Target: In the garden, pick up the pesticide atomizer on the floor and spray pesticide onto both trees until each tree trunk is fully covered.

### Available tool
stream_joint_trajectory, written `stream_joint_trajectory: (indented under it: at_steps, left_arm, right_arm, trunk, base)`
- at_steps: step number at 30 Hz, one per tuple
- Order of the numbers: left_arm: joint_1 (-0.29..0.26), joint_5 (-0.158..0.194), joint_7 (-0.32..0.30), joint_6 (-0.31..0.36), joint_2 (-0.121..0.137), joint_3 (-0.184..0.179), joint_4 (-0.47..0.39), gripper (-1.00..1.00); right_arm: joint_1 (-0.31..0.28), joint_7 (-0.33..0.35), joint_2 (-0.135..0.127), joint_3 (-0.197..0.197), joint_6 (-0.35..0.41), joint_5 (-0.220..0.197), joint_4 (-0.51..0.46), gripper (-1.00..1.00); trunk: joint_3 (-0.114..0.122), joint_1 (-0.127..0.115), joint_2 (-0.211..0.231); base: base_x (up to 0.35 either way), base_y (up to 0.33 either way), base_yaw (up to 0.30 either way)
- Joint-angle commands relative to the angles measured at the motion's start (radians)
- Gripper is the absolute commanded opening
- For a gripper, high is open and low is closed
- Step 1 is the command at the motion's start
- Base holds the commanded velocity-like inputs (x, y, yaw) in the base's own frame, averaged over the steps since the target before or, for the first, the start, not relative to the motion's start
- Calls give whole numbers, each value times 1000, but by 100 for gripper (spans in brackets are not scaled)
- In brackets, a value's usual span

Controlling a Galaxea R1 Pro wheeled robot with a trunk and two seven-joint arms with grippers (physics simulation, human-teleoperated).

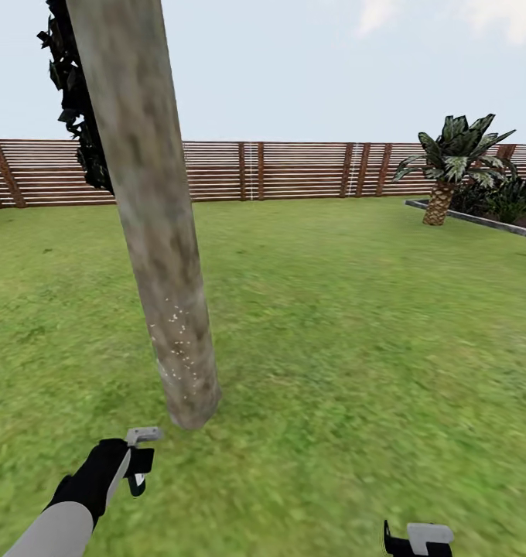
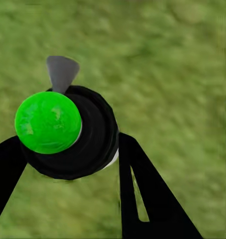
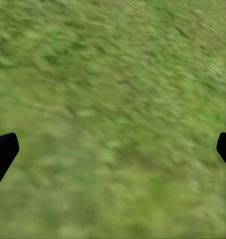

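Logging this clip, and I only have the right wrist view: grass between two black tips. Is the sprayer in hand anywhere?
Observer: Yes. The left end effector is closed on the pesticide atomizer, which is over grass.
Operator: Any tree close?
Observer: One tree trunk rises just ahead of the left arm.
Operator: Sprayed yet?
Observer: White specks dot its lower part. Higher up it looks bare.

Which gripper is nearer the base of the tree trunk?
Left. The left gripper sits just short of the tree trunk, holding the sprayer; the right gripper is far off to its right.
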Motion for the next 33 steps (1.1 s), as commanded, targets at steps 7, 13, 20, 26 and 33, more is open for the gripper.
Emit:
stream_joint_trajectory:
  at_steps: [7,13,20,26,33]
  left_arm:
    - [-1,-11,-1,-56,-3,6,-1,-100]
    - [-1,-12,-2,-60,-3,12,-3,-100]
    - [-1,-11,-1,-60,-4,13,-15,-100]
    - [-2,-11,-2,-61,-4,13,-16,-100]
    - [-1,-12,-2,-61,-4,13,-17,-100]
  right_arm:
    - [-1,-7,1,-5,-2,11,2,100]
    - [-1,-9,3,-5,-2,11,3,100]
    - [-1,-9,3,-5,-2,11,3,100]
    - [-1,-9,3,-5,-2,11,3,100]
    - [-1,-9,3,-5,-2,11,3,100]
  trunk:
    - [-1,0,0]
    - [-1,0,0]
    - [-1,0,0]
    - [-1,0,0]
    - [-1,0,0]
  base:
    - [33,-270,0]
    - [-27,-274,114]
    - [14,-274,271]
    - [172,-243,118]
    - [143,-247,3]
